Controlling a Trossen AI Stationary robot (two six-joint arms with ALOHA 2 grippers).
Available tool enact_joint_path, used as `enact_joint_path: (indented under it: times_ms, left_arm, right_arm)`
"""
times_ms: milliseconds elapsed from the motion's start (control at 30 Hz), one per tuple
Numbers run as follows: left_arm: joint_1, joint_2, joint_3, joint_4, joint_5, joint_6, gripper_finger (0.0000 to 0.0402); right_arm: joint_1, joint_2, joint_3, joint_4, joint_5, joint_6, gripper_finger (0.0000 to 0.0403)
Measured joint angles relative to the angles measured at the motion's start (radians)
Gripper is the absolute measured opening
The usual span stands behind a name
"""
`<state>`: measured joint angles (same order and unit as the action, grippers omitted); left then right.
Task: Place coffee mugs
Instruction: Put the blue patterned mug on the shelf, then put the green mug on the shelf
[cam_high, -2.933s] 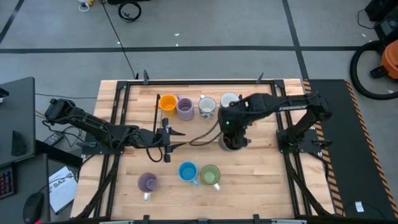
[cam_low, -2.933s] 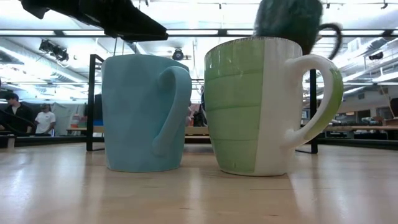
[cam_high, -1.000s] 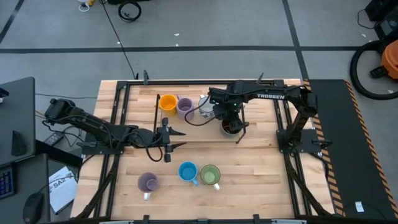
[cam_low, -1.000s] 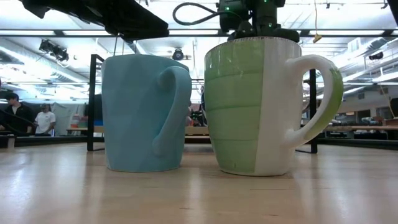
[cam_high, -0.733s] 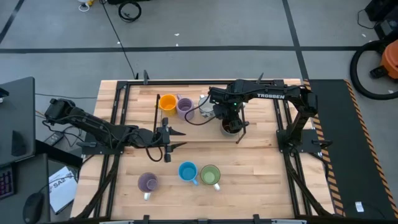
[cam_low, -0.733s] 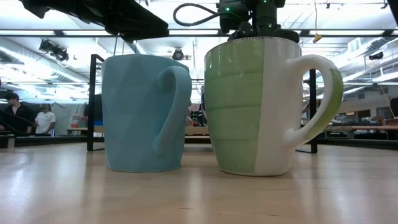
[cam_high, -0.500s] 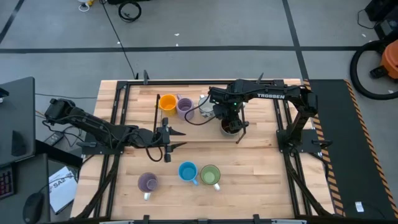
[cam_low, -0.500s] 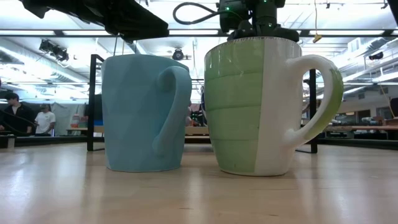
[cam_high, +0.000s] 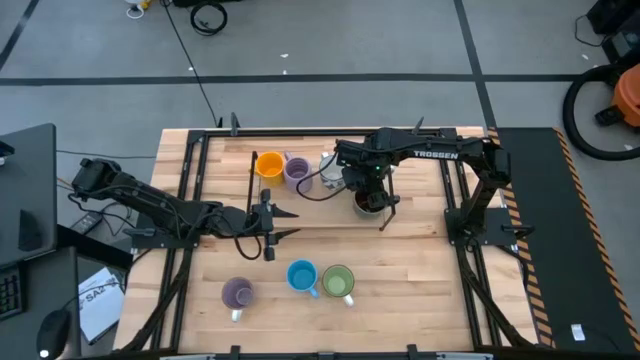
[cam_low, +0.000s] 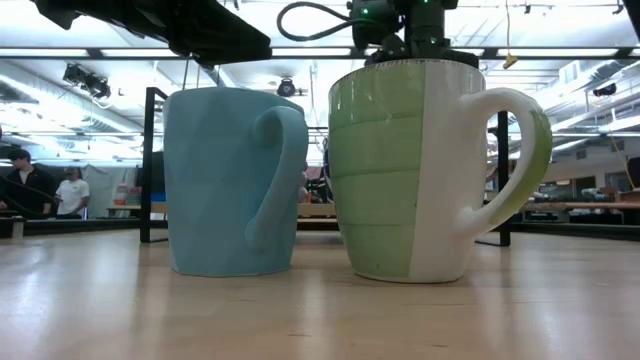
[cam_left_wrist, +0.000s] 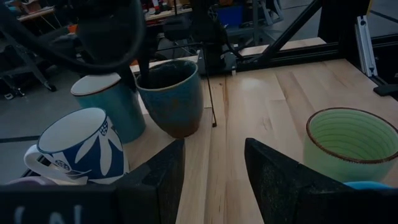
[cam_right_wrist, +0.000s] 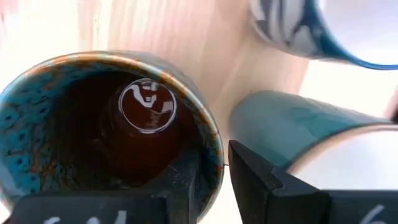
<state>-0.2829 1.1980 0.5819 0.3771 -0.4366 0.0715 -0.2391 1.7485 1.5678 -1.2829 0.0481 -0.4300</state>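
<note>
The dark brown mug, teal-glazed outside, stands on the table at the right end of the far row: orange mug, lavender mug, white patterned mug and a teal-sided, white-lined mug partly under the right arm. My right gripper is slightly open around the dark mug's rim. My left gripper hovers open mid-table, touching nothing. Near the front stand a second lavender mug, the blue mug and the green mug. My right gripper straddles the dark brown mug's rim wall on the side nearest the teal-sided mug. One finger is inside the mug and one finger outside, coming from above, pointing down. The mug stands upright with its base on the table.
A black frame runs round the table's edges, and a thin rod lies left of the row. The blue mug and green mug fill the low view. Bare wood lies between the two groups of mugs.
Within the last three seconds my right gripper carried the dark brown mug from mid-table toward the far edge and lowered it beside the row, turning about. Over the last second nothing has visibly moved.
</note>
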Motion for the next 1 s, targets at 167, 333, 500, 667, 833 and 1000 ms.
enact_joint_path:
  times_ms: [167, 333, 500, 667, 833, 1000]
  left_arm:
    - [0.0, 0.0, 0.0, 0.0, 0.0, 0.0, 0.0174]
    - [0.0, 0.0, 0.0, -0.001, 0.0, 0.001, 0.0174]
    - [0.0, 0.0, 0.0, -0.009, 0.0, 0.001, 0.0174]
    - [0.0, 0.0, 0.0, -0.008, 0.0, 0.0, 0.0174]
    - [0.0, 0.0, 0.0, -0.009, 0.0, -0.002, 0.0174]
    - [0.0, 0.0, 0.0, -0.009, 0.0, -0.008, 0.0174]
  right_arm:
    - [0.003, 0.0, 0.065, -0.009, 0.004, 0.011, 0.0088]
    - [0.02, 0.0, 0.143, -0.04, 0.015, 0.014, 0.0087]
    - [0.058, 0.0, 0.229, -0.039, -0.01, 0.068, 0.0088]
    - [0.132, -0.001, 0.251, -0.009, -0.033, 0.095, 0.0087]
    - [0.188, -0.001, 0.251, 0.035, -0.041, 0.157, 0.0087]
    - [0.221, -0.001, 0.24, 0.048, -0.123, 0.391, 0.0087]
